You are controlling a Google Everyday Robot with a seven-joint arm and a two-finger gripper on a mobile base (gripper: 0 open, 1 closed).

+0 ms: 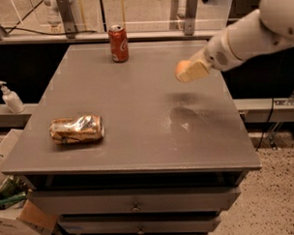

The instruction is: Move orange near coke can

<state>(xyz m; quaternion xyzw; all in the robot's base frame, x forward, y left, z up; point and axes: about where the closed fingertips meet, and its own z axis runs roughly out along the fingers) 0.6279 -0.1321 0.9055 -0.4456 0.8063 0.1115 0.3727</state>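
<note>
While the gripper [190,72] hangs over the table [137,105], the orange [182,66] sits clamped at its tip — far from the coke can [119,43].

High front view down onto table [136,100], pincer [188,72] upper right.

Tabletop [137,105] is matt grey, coke can [118,43] glossy red metal, crushed can [77,129] crinkly and shiny. Matt beige plastic-looking gripper [191,72], above the table's right side, grips the smooth orange [182,66].

Raised gripper [190,73] holding orange [182,66] over table [136,95] right side, coke can [119,43] upright at far edge
</note>
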